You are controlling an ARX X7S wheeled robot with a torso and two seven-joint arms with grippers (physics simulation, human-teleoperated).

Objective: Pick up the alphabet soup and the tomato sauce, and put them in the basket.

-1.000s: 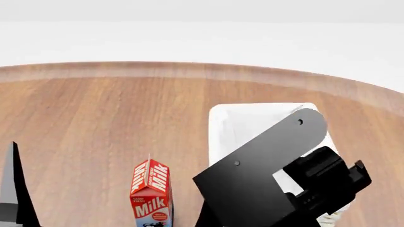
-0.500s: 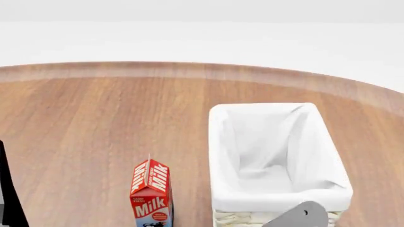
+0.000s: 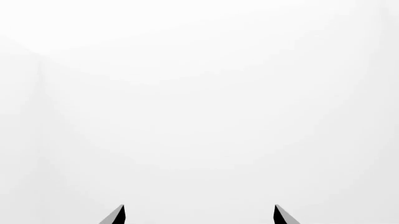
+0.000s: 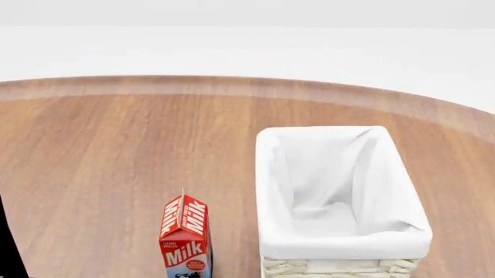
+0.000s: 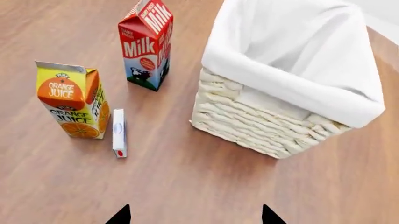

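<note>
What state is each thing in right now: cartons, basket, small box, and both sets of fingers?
basket: upright, nothing visible inside on the liner
milk carton: upright, closed, beside the basket, apart from it
orange juice carton: upright, closed
small white box: lying flat beside the juice carton
right gripper: fingers apart, holding nothing
left gripper: fingers apart, holding nothing, facing blank white
table: no cans in view
</note>
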